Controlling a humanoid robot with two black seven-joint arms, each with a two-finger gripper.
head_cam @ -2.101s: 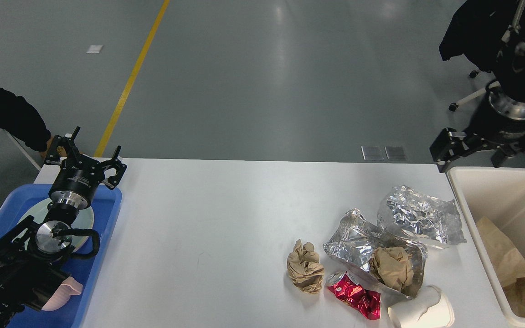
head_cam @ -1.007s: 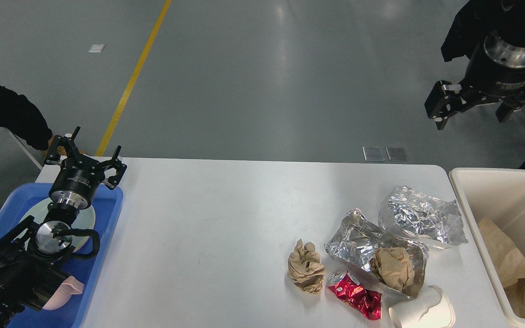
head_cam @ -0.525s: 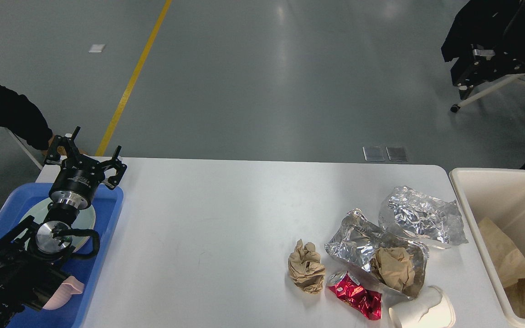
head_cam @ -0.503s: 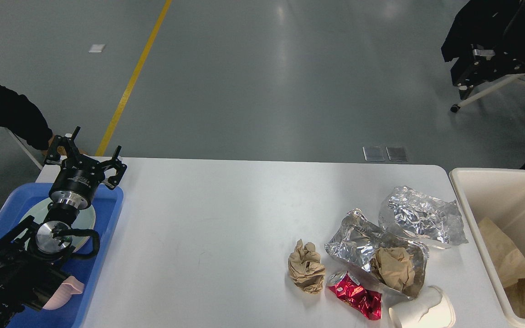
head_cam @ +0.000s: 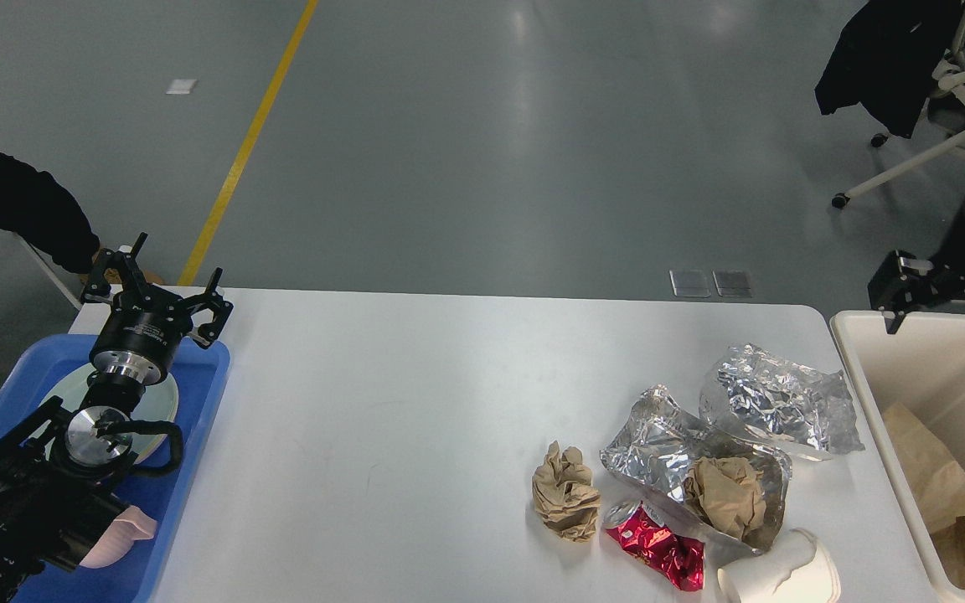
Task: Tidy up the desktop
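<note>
- White paper cup [head_cam: 780, 574], crushed, lies on its side at the near edge of the tabletop [head_cam: 382, 394], at 5 o'clock in view.
- Red crumpled wrapper [head_cam: 657, 546] lies just left of the cup; a brown paper ball [head_cam: 565, 492] sits just beside it, at its 10 o'clock.
- Open foil bag [head_cam: 683, 461] holds a second wad of brown paper [head_cam: 724, 494]; a second foil bag [head_cam: 780, 402] lies at its 2 o'clock, touching it.
- Cream bin [head_cam: 910, 444] stands against the tabletop's right end, with brown paper [head_cam: 943, 502] inside.
- Blue tray [head_cam: 189, 402] sits at the tabletop's left end, at 8 o'clock, carrying a pale plate [head_cam: 160, 400].
- My left pincer [head_cam: 156, 291] is above the tray's far edge, fingers spread apart, empty.
- My right pincer [head_cam: 947, 297] is above the bin's far rim, at 3 o'clock; fingers apart, nothing between them.
- The white tabletop spans the view's near half.
</note>
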